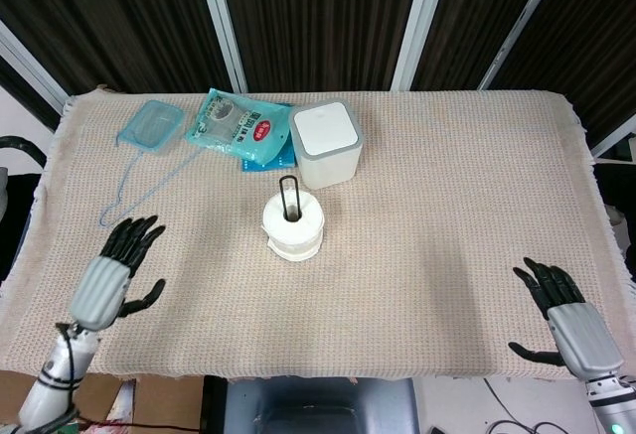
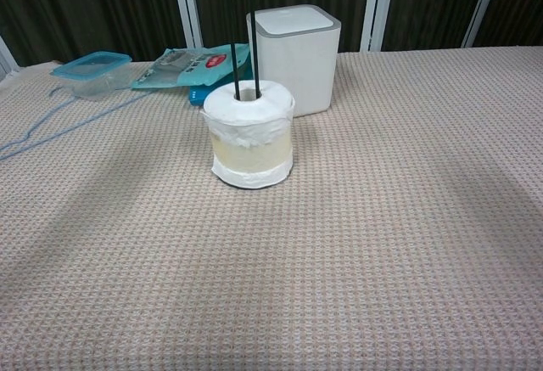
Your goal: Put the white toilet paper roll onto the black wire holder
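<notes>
The white toilet paper roll (image 1: 293,226) (image 2: 251,141) stands upright in the middle of the table, threaded over the black wire holder (image 1: 289,194) (image 2: 242,23), whose loop sticks up through the core. My left hand (image 1: 111,272) hovers at the table's near left, fingers spread and holding nothing, well away from the roll. Over the near right corner my right hand (image 1: 562,323) is also open and empty. Neither hand appears in the chest view.
A white square bin (image 1: 325,142) (image 2: 293,59) stands just behind the roll. Teal and blue packets (image 1: 237,126) (image 2: 188,67), a clear blue-lidded box (image 1: 150,126) (image 2: 91,73) and a blue wire hanger (image 1: 139,188) lie at the back left.
</notes>
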You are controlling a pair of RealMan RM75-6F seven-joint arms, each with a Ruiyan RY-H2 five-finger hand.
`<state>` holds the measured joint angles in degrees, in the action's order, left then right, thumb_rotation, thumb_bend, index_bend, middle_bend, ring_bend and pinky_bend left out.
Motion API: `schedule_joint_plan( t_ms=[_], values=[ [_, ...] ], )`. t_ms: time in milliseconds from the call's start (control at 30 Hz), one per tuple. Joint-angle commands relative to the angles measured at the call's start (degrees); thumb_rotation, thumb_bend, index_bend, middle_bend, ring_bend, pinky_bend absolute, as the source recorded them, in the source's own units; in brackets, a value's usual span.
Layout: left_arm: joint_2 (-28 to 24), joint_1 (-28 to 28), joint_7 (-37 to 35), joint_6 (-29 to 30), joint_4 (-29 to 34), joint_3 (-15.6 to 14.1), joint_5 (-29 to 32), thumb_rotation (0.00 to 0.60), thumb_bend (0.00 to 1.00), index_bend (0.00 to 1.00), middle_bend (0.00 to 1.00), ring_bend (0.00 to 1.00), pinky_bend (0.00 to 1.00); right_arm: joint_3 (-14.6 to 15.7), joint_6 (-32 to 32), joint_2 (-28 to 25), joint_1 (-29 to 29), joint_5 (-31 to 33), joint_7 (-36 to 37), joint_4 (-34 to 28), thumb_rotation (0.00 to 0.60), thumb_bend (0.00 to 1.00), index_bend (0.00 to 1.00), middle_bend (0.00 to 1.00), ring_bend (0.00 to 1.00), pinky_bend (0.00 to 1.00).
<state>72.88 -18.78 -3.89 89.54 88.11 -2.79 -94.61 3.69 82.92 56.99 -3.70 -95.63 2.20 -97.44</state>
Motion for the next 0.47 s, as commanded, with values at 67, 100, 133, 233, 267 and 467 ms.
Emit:
schedule_joint_plan(
  t_ms=[67,100,133,233,267,467],
  values=[
    [2.8,9.34,3.76,5.76,-9.52,-4.98,-0.54,0.6,0.41,0.0,0.0,0.0,0.03,-1.16,-0.91,2.63,-0.08,2.44,-5.36,0.4,0.6,0.14,0.0,0.0,0.0,0.0],
    [3.23,10.1,6.8,5.49,-10.04,-4.7,0.41,0.6,0.42,0.0,0.0,0.0,0.03,-1.24,-1.11,3.1,-0.09,2.71,-6.44,0.38,0.6,0.14,0.0,0.0,0.0,0.0],
    [2.88,10.28,8.62,5.24,-9.99,-4.81,0.28,0.6,0.42,0.0,0.0,0.0,0.02,-1.2,-1.32,3.36,-0.13,2.75,-6.97,0.35,0.6,0.14,0.0,0.0,0.0,0.0],
    [2.94,10.63,8.65,5.97,-9.61,-3.9,-0.13,0.6,0.43,0.0,0.0,0.0,0.02,-0.96,-1.78,3.86,-0.24,2.6,-7.99,0.17,0.6,0.14,0.0,0.0,0.0,0.0],
    [2.83,10.66,8.35,5.97,-9.69,-3.86,-0.41,0.6,0.43,0.0,0.0,0.0,0.02,-0.88,-1.76,3.93,-0.21,2.45,-8.19,0.15,0.6,0.14,0.0,0.0,0.0,0.0],
    [2.8,10.99,6.65,6.74,-10.65,-2.77,-1.67,0.6,0.43,0.0,0.0,0.0,0.02,-1.05,-1.59,4.08,-0.12,2.85,-8.23,0.24,0.6,0.14,0.0,0.0,0.0,0.0]
  ],
)
